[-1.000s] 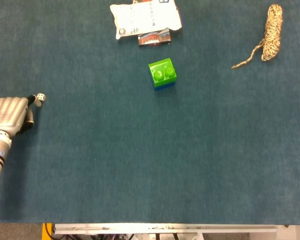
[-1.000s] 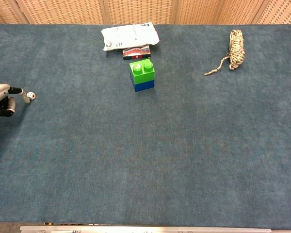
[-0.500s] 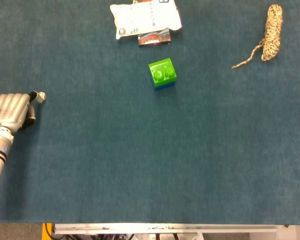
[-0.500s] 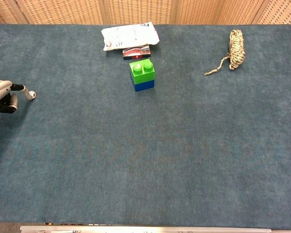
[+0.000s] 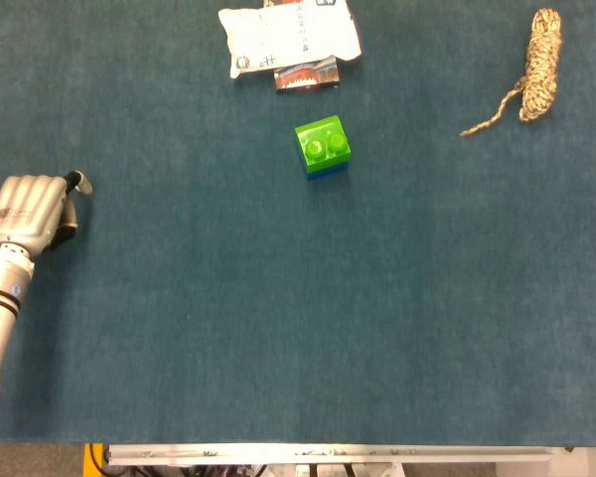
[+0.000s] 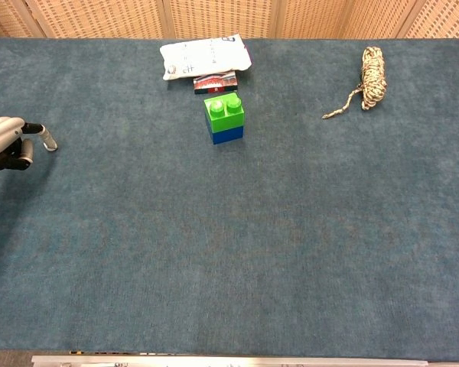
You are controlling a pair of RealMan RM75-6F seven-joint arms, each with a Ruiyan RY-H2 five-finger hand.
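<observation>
Fingers (image 5: pixel 75 181) of left hand (image 5: pixel 26 213): most curled in, one stuck out w/ its tip on or over a small pale bit (image 5: pixel 85 186); can't tell if it's gripped. Bit sits low at the cloth's far left edge, so prob. not lifted yet. Right hand not in view. Green-on-blue block (image 5: pixel 323 145), white packet (image 5: pixel 288 35), rope bundle (image 5: pixel 536 78) lie well apart on blue felt table (image 5: pixel 328 318); woven panels (image 6: pixel 214 17) behind
</observation>
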